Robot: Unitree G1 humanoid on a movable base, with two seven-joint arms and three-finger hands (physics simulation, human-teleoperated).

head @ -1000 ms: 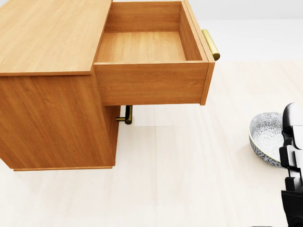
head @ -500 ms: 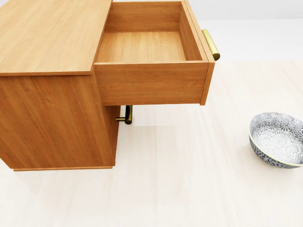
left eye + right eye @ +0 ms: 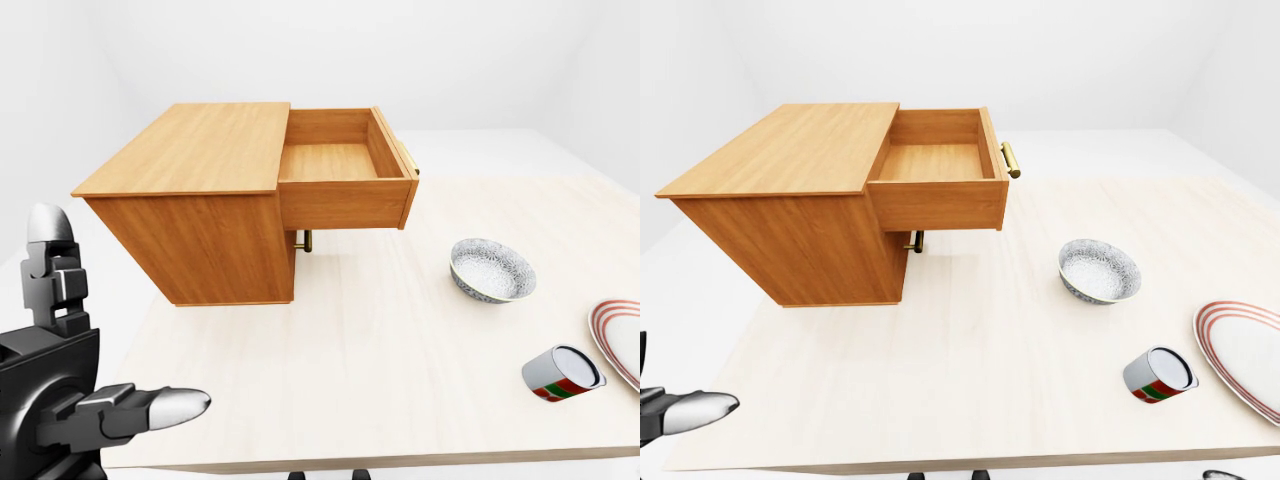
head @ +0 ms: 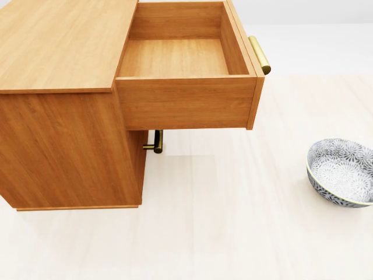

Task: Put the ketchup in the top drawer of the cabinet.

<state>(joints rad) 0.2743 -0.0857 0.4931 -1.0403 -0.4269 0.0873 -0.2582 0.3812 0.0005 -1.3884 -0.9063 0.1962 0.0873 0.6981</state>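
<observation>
While the top drawer point(image 4: 175, 58) sits wide open, the left hand point(image 3: 60, 400) has spread, empty fingers; no ketchup shows, so look around first.

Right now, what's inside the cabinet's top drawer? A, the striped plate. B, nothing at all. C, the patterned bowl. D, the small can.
B: the top drawer is pulled open and shows only bare wood, while the can, the bowl and the plate all sit out on the table.
</observation>
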